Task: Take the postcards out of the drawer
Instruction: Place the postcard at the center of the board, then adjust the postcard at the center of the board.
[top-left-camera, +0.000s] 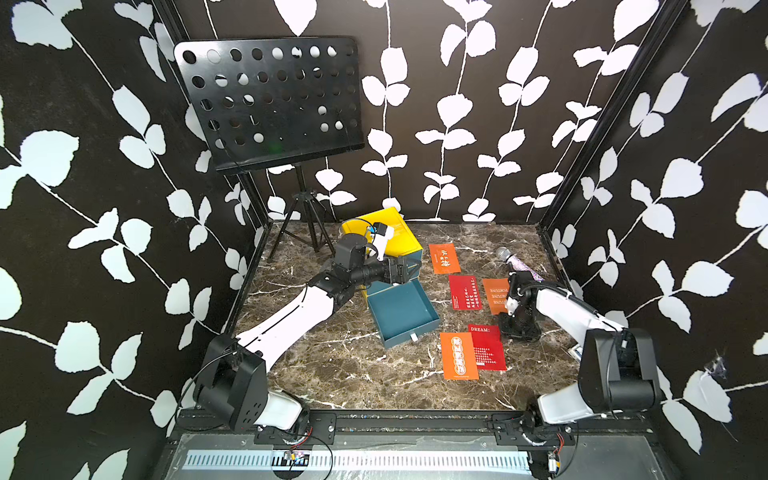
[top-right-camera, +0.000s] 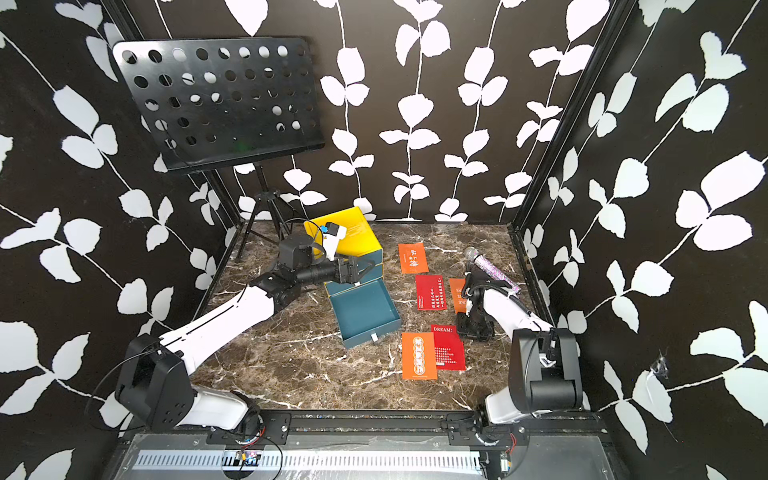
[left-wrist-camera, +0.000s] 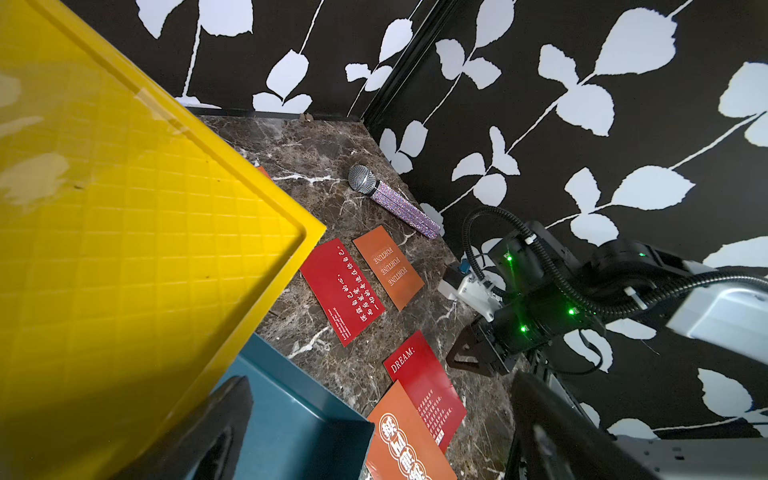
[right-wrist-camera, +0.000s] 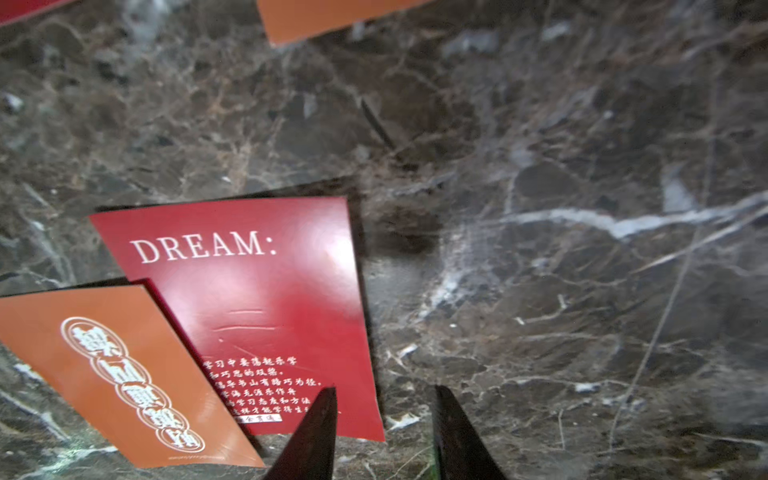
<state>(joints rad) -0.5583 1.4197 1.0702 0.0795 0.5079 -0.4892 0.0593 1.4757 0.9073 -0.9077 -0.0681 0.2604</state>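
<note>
layout | postcards on table, right of drawer; microphone rear-right

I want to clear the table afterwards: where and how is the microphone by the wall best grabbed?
Take the microphone by its glittery handle, midway, coming down from above with the jaws across it. It lies flat on the table; the handle is slim and straight, the mesh head rounder, and the wall beside it may crowd a sideways approach.
</note>
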